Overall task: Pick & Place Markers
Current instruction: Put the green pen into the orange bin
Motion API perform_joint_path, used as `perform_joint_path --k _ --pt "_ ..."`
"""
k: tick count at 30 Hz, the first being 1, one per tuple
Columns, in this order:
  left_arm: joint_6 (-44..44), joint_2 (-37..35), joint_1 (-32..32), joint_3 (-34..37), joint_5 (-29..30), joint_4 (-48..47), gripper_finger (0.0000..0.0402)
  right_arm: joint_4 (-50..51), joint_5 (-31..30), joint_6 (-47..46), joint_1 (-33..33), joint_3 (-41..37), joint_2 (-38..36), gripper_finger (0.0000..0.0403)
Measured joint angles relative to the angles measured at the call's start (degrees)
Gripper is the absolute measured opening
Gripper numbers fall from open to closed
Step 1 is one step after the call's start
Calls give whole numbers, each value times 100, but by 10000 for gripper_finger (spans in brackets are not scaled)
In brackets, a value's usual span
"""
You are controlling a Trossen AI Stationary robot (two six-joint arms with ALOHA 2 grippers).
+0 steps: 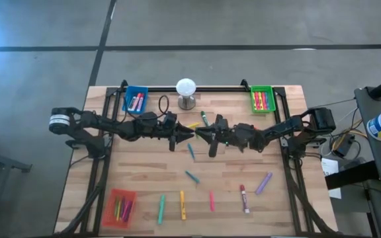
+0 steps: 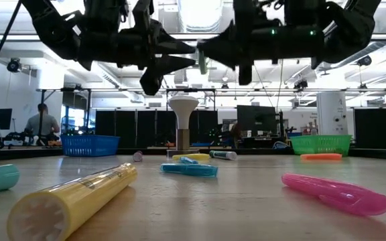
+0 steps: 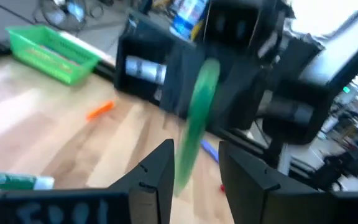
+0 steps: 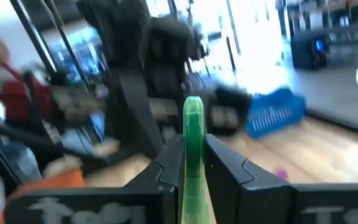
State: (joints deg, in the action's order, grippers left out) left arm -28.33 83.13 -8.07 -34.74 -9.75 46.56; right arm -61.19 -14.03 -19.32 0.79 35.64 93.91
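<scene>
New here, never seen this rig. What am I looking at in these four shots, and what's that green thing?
Two robot arms work at a wooden table. One camera looks straight down, one sits at table height, and one rides on each wrist.

The arms meet in mid-air over the middle. The right gripper is shut on a green marker. The left gripper stands open with that marker's other end between its fingers, so it looks like a handover.

Loose markers lie on the table, such as a yellow marker and a purple marker. There are also a blue tray, a green tray, a red tray and a white ball on a stand.
</scene>
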Motion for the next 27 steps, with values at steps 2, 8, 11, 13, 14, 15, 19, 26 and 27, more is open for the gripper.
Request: perform_joint_path --k 2,8,11,13,14,15,19,26,27 --pt "2 5 -1 -10 -161 -8 119 -217 -6 -1 -6 -3 -4 45" --pt "2 5 2 -28 -169 -10 119 -409 86 -21 -4 79 -2 45" --pt "-6 5 -1 -28 -147 -16 119 -392 86 -42 -6 114 -2 45" --pt "-9 5 -1 -28 -147 -16 119 -408 95 -41 -5 158 -2 45" --pt "-7 5 -1 -28 -147 -14 119 -413 104 -41 0 169 -2 45" --pt "-3 5 -1 -33 -147 -18 119 -410 106 -41 7 178 -2 45" --pt "24 5 -1 -111 -142 -23 119 -406 217 -84 7 243 -2 45" --pt "280 5 -1 -256 -134 -37 119 -411 244 -172 26 258 -2 45" --pt "328 5 -1 -273 -138 -47 119 -412 243 -174 32 258 -2 45"
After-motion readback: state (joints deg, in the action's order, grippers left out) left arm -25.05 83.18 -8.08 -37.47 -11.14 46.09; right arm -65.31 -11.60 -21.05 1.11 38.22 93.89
